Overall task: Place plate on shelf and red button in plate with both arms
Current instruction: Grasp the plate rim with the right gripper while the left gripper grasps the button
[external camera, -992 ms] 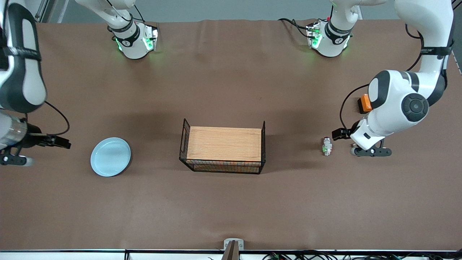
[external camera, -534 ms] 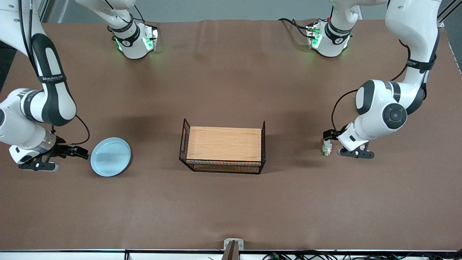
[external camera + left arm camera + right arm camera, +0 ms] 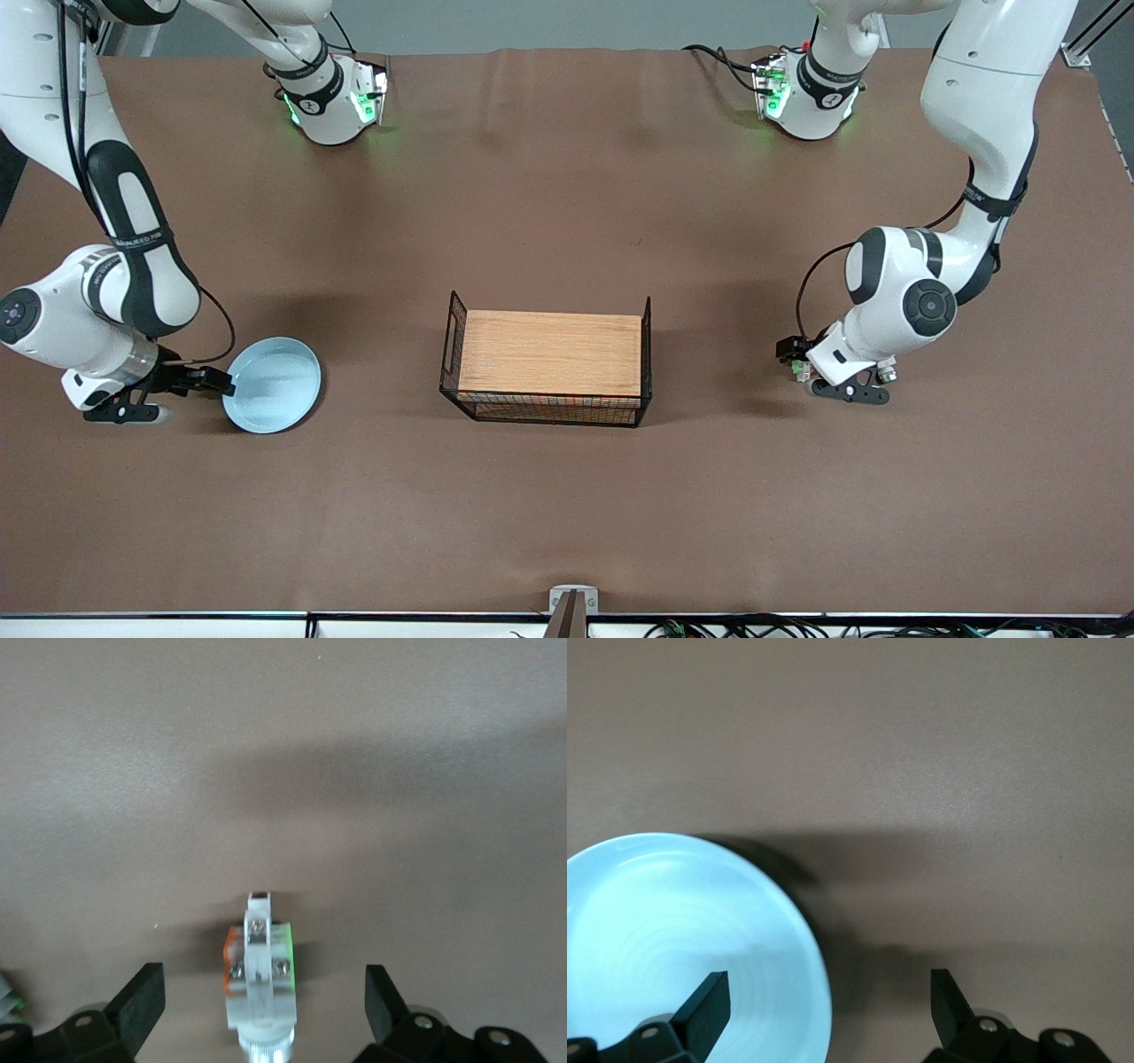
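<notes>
Two grasps are set up and neither is made, so nothing has been placed yet. At the right arm's end of the bench (image 3: 567,514), the right gripper (image 3: 217,383) sits low at the plate (image 3: 272,385), fingers (image 3: 709,1005) spread wide and empty, one over the plate's rim. Between the arms stands a wire basket (image 3: 547,361) with a wooden top. At the left arm's end, the left gripper (image 3: 791,352) has its fingers (image 3: 142,997) wide apart astride the red button (image 3: 258,979), not touching. It lies on its side, its long axis running straight out between the fingers.
</notes>
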Robot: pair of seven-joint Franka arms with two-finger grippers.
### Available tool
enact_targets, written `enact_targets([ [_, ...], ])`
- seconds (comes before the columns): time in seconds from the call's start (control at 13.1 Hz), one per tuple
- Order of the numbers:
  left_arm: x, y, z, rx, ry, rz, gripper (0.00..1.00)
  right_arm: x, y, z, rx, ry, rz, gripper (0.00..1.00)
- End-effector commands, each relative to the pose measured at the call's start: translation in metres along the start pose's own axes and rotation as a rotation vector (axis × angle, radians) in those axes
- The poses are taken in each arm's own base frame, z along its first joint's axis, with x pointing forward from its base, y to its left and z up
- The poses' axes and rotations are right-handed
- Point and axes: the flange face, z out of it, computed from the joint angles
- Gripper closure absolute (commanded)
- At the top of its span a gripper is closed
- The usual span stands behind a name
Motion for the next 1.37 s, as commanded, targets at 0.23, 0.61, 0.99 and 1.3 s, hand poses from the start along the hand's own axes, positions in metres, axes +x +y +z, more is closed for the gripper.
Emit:
enact_targets([
  [0.23, 0.003, 0.0, 0.006, -0.005, 0.02, -0.006, 0.32, -0.016, 0.002, 0.022, 0.008, 0.001, 0.03, 0.01],
  [0.61, 0.003, 0.001, 0.007, -0.004, 0.018, -0.012, 0.63, -0.018, 0.002, 0.023, 0.022, -0.035, 0.039, 0.17],
  [0.99, 0.003, -0.005, -0.006, 0.001, 0.015, -0.024, 0.76, -0.019, -0.002, 0.023, 0.027, -0.048, 0.032, 0.79],
  [1.3, 0.005, -0.009, -0.04, 0.003, 0.02, -0.03, 0.76, -0.009, -0.003, 0.012, 0.037, -0.057, 0.025, 0.99],
])
